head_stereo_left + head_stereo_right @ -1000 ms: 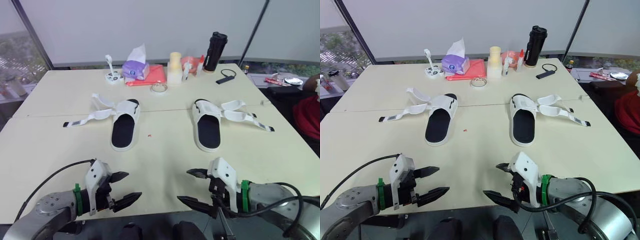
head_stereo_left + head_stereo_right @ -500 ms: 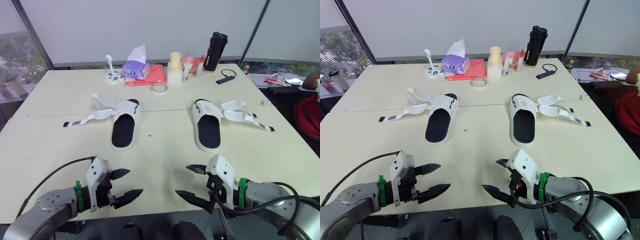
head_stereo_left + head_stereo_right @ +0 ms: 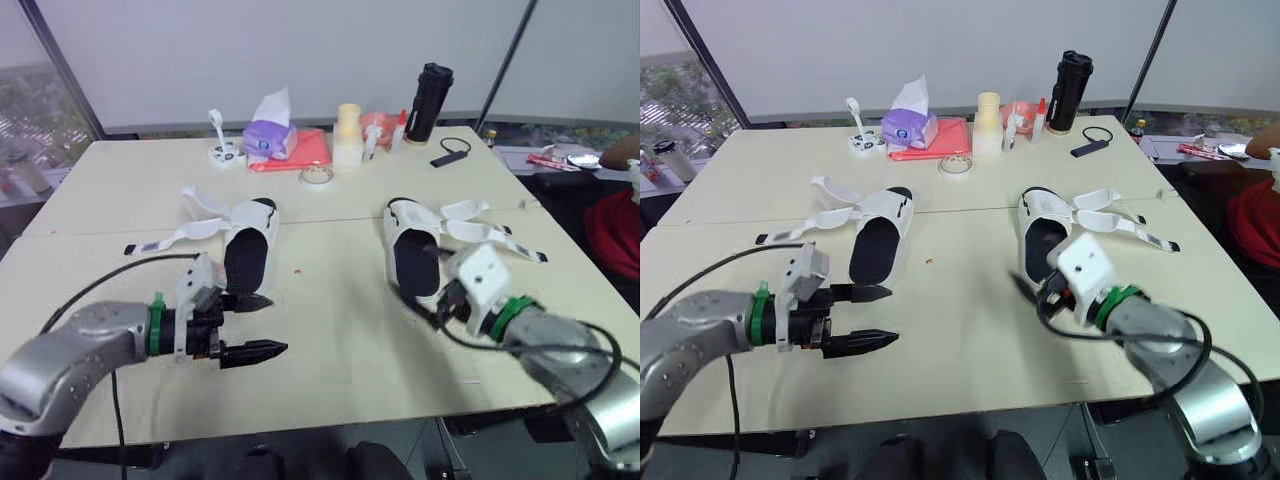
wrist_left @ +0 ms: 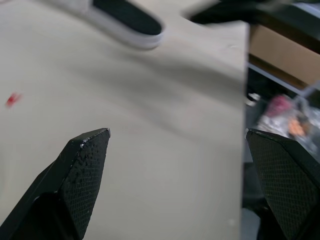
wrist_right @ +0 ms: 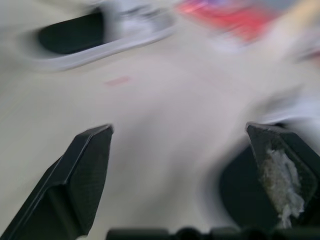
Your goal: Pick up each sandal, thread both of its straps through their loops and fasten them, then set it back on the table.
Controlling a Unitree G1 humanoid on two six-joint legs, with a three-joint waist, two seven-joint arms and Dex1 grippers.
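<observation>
Two white sandals with black insoles lie on the cream table (image 3: 330,350). The left sandal (image 3: 247,262) and the right sandal (image 3: 413,258) are well apart. Each one has two white straps spread out, unfastened, to its outer side. At the far edge stand one tall black flask (image 3: 429,88) and one purple tissue pack (image 3: 268,138).

The left hand (image 3: 274,325) hovers just beside the heel of the left sandal, its two black fingers wide apart and holding nothing. The right hand (image 5: 180,130) is at the heel of the right sandal, its fingers also wide apart and empty. In the head views its fingertips overlap the sandal, so I cannot tell if they touch the sandal. A person in red (image 3: 612,220) is cut off at the right edge.
</observation>
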